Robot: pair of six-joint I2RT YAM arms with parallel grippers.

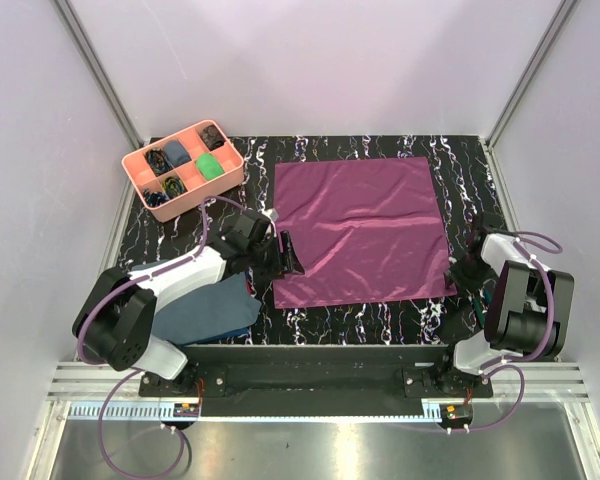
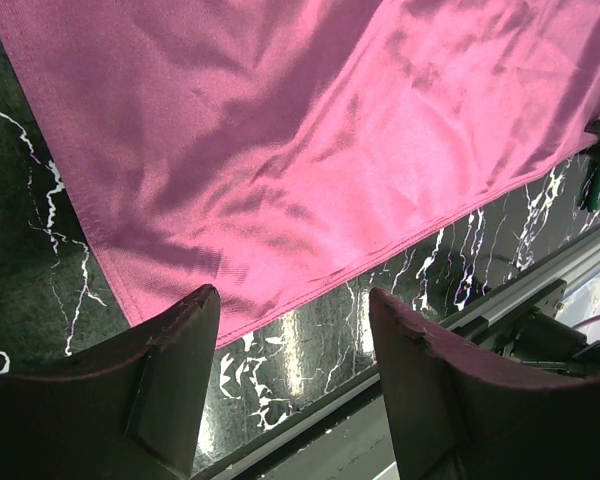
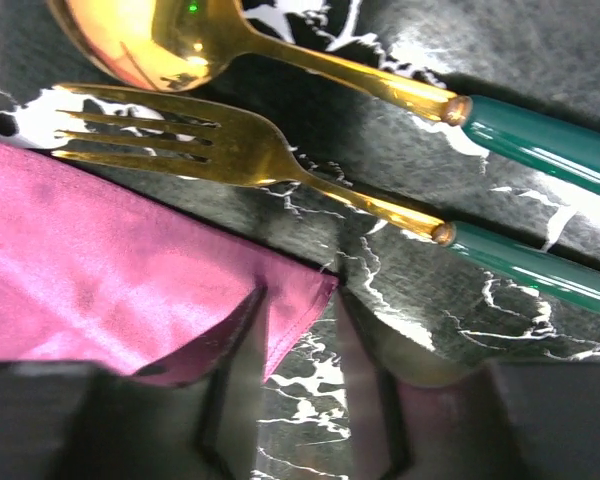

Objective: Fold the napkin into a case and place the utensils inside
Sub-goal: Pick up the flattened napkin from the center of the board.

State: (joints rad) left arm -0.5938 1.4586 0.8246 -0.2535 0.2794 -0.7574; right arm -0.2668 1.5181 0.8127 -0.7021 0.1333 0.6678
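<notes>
The plum-purple napkin point(image 1: 360, 230) lies spread flat on the black marbled table point(image 1: 380, 318). There is no folded case. My left gripper point(image 1: 288, 255) is open and empty at the napkin's near-left corner. In the left wrist view its fingers point(image 2: 180, 370) stand wide apart over the napkin's edge point(image 2: 280, 180). My right gripper point(image 1: 467, 268) is at the near-right corner. In the right wrist view it point(image 3: 302, 375) is open, with the napkin's corner point(image 3: 290, 295) between the jaws. A golden spoon point(image 3: 150, 40) and a golden fork point(image 3: 230, 150) with dark green handles lie just beyond the corner.
A pink compartment tray point(image 1: 138, 172) with small items stands at the back left. A slate-blue cloth point(image 1: 205, 310) lies under the left arm at the near left. The table's near edge and the metal rail point(image 2: 500, 300) run close to the left gripper.
</notes>
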